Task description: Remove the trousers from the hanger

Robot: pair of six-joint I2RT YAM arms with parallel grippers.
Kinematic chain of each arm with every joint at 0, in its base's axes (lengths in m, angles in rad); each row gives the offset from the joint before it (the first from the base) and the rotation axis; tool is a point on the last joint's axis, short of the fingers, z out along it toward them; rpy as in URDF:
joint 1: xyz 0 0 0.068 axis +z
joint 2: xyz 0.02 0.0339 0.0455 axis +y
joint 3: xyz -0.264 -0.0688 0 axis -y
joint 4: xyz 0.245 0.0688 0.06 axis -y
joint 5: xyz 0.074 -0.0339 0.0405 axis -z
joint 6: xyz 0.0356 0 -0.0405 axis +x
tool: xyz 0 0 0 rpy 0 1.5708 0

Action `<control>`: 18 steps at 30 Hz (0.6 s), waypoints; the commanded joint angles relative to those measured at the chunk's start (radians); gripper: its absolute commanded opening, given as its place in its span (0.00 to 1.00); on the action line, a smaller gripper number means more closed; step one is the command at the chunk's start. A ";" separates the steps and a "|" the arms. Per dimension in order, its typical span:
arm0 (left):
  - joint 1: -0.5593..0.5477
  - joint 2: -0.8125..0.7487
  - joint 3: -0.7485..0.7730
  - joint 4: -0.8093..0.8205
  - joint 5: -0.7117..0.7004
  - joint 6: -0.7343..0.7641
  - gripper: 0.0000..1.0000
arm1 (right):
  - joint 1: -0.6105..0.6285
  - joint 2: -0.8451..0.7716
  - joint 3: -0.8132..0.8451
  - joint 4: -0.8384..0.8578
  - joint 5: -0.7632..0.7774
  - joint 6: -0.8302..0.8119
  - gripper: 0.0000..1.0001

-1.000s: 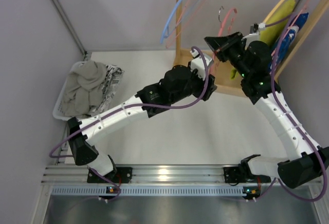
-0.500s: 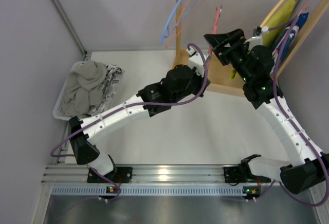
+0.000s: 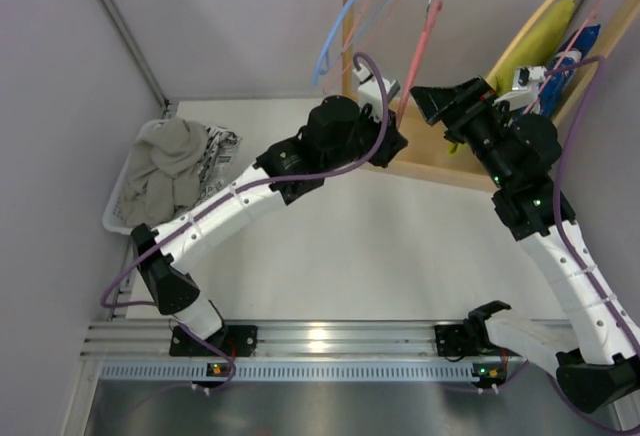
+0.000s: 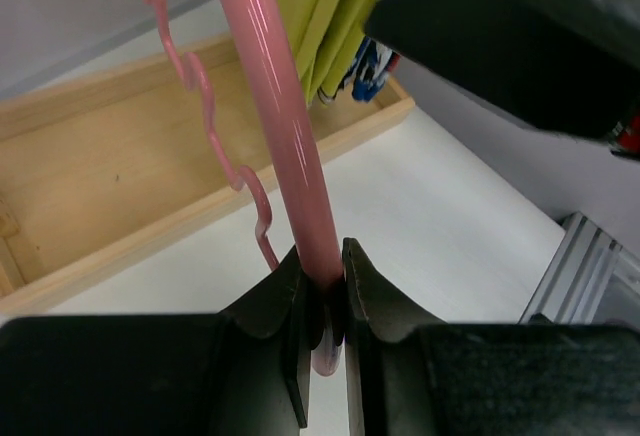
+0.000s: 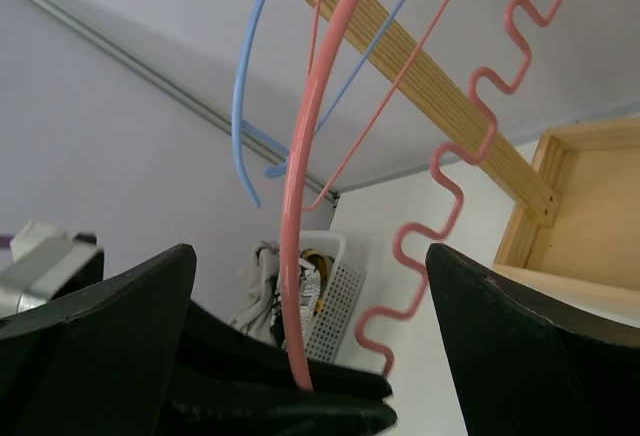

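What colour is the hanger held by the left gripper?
The hanger is salmon pink, seen best in the left wrist view.

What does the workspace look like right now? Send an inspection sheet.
Surface: white table; basket at its left edge.
Job's things: trousers lie in the basket, off the hanger; hanger bare, tilted by the rack.
Clutter: patterned cloth in the basket; yellow-green garment and blue hanger on the rack.
Grippers: left gripper shut on the hanger; right gripper open beside it.
Cables: purple cable arcs over the left wrist, near the hanger.
Surroundings: wooden rack, grey walls.
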 commanded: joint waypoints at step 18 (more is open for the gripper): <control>0.267 0.296 0.591 0.045 0.163 -0.070 0.00 | -0.111 -0.089 0.154 -0.247 -0.043 -0.284 0.99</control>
